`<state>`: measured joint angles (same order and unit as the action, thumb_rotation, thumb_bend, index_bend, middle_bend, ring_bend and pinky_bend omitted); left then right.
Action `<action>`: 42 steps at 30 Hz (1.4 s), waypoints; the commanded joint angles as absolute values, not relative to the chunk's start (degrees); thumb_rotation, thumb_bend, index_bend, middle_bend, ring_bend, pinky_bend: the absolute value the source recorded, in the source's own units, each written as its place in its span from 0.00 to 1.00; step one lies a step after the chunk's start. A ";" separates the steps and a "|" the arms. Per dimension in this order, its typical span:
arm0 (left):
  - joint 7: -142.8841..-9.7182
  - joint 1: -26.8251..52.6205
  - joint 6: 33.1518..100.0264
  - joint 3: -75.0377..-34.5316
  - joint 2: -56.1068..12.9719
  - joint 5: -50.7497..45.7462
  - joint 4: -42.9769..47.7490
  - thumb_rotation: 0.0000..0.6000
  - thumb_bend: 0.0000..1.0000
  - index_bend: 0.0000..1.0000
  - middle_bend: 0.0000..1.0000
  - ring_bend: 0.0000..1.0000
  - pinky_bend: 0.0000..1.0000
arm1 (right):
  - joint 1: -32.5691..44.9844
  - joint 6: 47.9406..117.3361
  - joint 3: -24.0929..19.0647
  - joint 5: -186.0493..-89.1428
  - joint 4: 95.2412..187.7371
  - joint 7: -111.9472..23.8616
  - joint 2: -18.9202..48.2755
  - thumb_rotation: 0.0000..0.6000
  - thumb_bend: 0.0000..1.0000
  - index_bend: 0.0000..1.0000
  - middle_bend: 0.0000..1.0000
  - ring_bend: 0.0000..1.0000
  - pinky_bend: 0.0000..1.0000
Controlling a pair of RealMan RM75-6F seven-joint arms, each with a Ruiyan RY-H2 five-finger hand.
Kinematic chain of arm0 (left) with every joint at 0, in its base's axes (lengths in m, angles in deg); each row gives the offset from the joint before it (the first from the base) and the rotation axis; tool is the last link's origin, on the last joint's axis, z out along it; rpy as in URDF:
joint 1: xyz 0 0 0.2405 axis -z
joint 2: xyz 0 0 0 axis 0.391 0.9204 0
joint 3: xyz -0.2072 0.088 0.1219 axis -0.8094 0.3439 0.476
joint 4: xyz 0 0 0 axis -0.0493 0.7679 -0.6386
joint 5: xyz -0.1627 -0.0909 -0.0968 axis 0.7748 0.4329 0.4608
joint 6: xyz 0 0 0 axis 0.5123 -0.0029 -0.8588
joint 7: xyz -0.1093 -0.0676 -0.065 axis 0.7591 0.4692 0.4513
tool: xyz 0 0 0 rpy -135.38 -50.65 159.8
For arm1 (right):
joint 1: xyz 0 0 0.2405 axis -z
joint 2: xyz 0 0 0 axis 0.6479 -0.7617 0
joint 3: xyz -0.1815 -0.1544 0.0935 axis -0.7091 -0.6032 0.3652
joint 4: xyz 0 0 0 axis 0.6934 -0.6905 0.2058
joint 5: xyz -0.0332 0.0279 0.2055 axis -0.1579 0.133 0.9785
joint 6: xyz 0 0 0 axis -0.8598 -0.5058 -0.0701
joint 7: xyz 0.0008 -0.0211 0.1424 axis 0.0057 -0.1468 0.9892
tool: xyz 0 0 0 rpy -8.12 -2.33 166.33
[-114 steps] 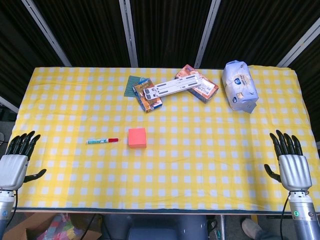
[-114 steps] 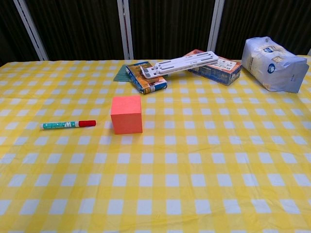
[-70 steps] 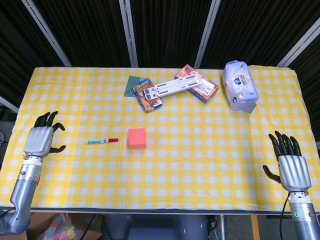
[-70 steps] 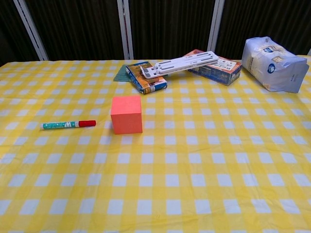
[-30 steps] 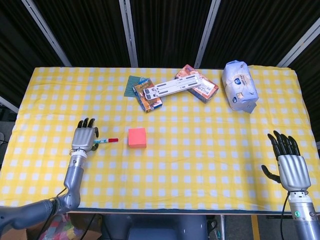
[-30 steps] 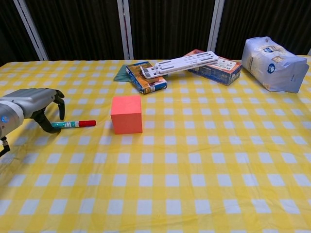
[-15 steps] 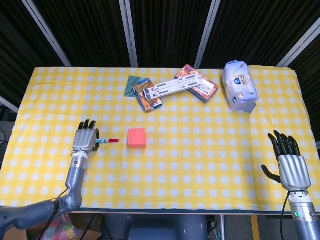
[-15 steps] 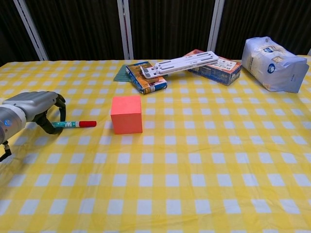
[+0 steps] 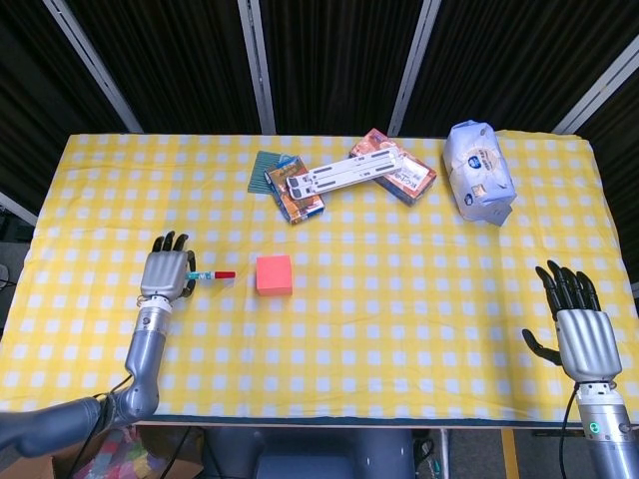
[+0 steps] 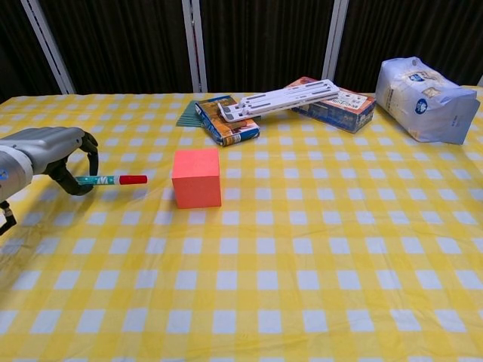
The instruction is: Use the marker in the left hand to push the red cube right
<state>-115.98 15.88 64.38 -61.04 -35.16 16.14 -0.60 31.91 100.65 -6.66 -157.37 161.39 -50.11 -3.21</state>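
The left hand (image 10: 47, 154) is gripping the marker (image 10: 113, 180) in its fingers, red tip pointing right at the red cube (image 10: 196, 177), not touching yet.

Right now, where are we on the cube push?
Done: the left hand holds the marker, red cap pointing at the red cube. In hand: lining the tip up; a gap separates cap and cube in both views. Left: close that gap and push the cube right. The right hand idles, fingers spread, at the table's near right edge.
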 commanded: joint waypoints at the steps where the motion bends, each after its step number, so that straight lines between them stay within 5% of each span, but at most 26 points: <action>1: -117.30 16.74 64.39 -61.14 -35.70 17.19 -0.66 1.00 0.47 0.57 0.10 0.00 0.09 | 31.88 100.60 -6.64 -157.33 161.40 -50.15 -3.21 1.00 0.32 0.00 0.00 0.00 0.00; 28: -125.22 28.59 62.68 -64.59 -48.70 22.29 4.97 1.00 0.47 0.57 0.10 0.00 0.09 | 31.99 100.38 -6.50 -157.04 161.47 -48.20 -3.79 1.00 0.32 0.00 0.00 0.00 0.00; 42: -128.10 28.62 65.54 -64.26 -45.82 24.02 -0.04 1.00 0.47 0.57 0.10 0.00 0.09 | 32.03 100.50 -6.52 -157.12 161.67 -48.29 -3.73 1.00 0.32 0.00 0.00 0.00 0.00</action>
<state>-127.93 28.61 65.40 -64.27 -45.98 23.82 0.17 32.04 100.50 -6.52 -157.12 161.67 -48.29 -3.74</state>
